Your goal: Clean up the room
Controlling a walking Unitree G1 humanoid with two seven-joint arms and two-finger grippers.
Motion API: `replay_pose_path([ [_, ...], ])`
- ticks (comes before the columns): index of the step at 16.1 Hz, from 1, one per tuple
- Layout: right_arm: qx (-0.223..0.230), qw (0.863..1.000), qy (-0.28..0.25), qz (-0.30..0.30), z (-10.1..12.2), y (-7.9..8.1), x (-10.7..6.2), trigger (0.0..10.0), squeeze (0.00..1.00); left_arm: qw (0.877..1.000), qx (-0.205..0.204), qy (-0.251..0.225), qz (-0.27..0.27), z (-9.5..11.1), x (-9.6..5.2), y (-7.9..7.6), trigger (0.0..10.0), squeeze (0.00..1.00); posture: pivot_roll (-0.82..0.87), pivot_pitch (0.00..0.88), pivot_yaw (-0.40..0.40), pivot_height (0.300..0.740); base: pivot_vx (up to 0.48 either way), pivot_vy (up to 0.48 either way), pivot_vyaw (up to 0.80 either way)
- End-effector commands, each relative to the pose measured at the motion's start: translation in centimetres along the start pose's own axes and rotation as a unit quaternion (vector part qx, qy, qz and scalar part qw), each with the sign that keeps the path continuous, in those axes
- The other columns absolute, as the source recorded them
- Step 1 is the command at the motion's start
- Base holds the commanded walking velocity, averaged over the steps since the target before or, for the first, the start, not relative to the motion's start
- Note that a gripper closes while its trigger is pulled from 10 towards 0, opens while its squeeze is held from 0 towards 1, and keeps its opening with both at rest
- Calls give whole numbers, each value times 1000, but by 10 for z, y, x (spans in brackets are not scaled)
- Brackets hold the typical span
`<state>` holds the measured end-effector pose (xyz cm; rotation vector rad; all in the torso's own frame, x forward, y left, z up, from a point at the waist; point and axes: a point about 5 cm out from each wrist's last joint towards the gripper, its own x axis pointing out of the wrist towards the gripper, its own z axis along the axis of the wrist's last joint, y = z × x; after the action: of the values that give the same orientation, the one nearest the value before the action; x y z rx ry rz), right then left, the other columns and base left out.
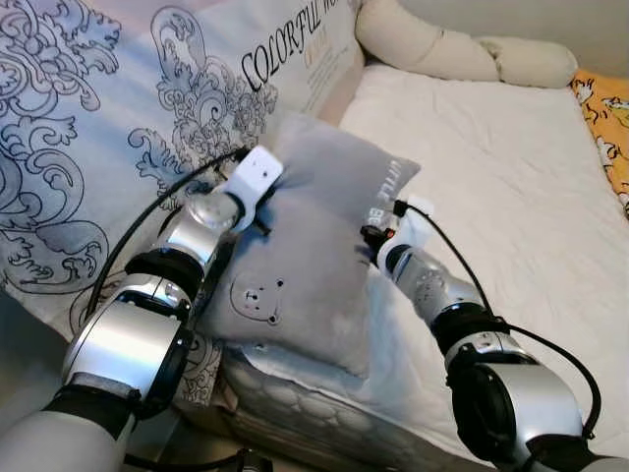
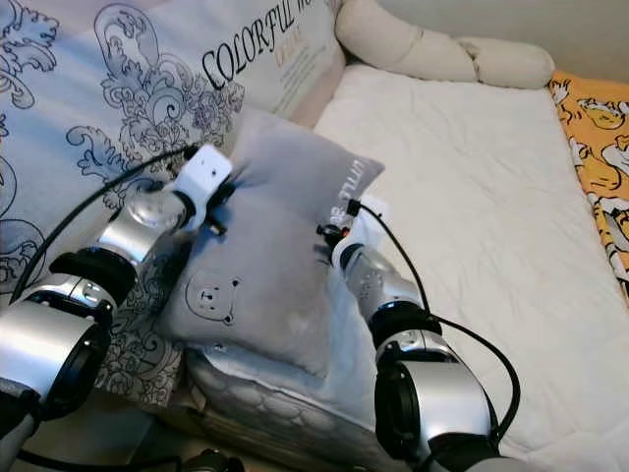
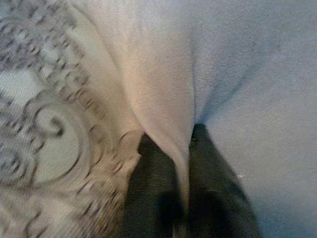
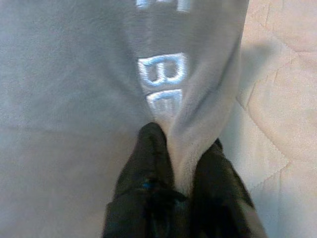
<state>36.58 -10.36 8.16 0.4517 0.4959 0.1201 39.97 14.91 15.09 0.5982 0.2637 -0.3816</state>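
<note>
At the near edge of the white mattress (image 1: 511, 177), grey pillow (image 1: 314, 246) held up between both arms, its lower corner in plain view left of the right forearm. Fingertips buried in fabric folds. Left gripper (image 3: 185, 163) at 9 o'clock of the pillow, pinching its side edge beside the patterned duvet (image 1: 88, 128). Right gripper (image 4: 181, 163) at 3 o'clock, clamped on the lettered edge.
</note>
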Motion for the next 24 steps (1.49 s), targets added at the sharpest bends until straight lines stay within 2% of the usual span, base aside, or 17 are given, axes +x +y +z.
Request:
replay_pose_path([
  [1,7,999,28,-26,-15,-11,-1,10000,1000,999,22,-5,37,7,-1,13,10000,1000,2,0,-22,740,0,0,0],
  [5,14,998,21,-49,-24,-13,-1,10000,1000,995,71,-1,72,5,-3,21,10000,1000,10,0,-26,740,0,0,0],
  [6,11,999,18,-50,-24,-13,-1,10000,1000,994,74,-4,78,6,-3,22,10000,380,10,0,-24,740,0,0,0],
  [7,8,999,11,-50,-24,-12,-1,10000,365,994,70,-9,86,8,-4,24,10000,39,11,0,-22,740,0,0,0],
  [8,1,1000,-2,-32,-22,-10,-1,10000,0,994,51,-20,93,13,-4,27,10000,0,10,0,-18,740,0,0,0],
  [10,-26,998,-29,-56,-11,-28,-4,10000,0,994,-26,-66,82,26,-2,23,10000,0,20,0,-15,740,0,0,0],
  [12,-5,997,-46,-59,0,-40,-7,10000,0,987,-109,-97,69,31,-1,18,10000,0,25,0,-4,740,0,0,0],
  [13,13,997,-55,-48,6,-44,-8,10000,1000,981,-149,-114,47,31,0,10,10000,0,27,0,2,740,0,0,0],
  [15,19,997,-64,-34,12,-44,-8,10000,1000,974,-185,-132,5,27,0,-3,10000,0,34,0,14,740,0,0,0],
  [17,13,997,-62,-37,14,-45,-8,10000,1000,966,-216,-141,-12,21,-2,-11,10000,0,41,0,21,740,0,0,0],
  [18,-6,997,-69,-46,18,-49,-9,10000,16,962,-226,-155,-14,16,-6,-13,10000,0,44,0,24,740,0,0,0],
  [19,-7,996,-76,-37,20,-51,-11,10000,0,956,-242,-167,-15,12,-11,-15,10000,0,52,0,23,740,0,0,0],
  [21,-43,994,-93,-24,25,-59,-15,10000,0,939,-285,-191,-6,8,-25,-18,10000,0,55,0,21,740,0,0,0],
  [22,-67,991,-114,-9,28,-65,-22,10000,0,927,-316,-204,8,2,-40,-19,10000,0,58,0,18,740,0,0,0],
  [23,-90,987,-130,-2,30,-69,-29,10000,0,927,-308,-212,25,-2,-53,-19,10000,0,59,0,15,740,0,0,0],
  [24,-98,986,-135,0,30,-70,-32,10000,0,931,-296,-213,31,-3,-57,-20,10000,0,59,0,15,740,0,0,0],
])
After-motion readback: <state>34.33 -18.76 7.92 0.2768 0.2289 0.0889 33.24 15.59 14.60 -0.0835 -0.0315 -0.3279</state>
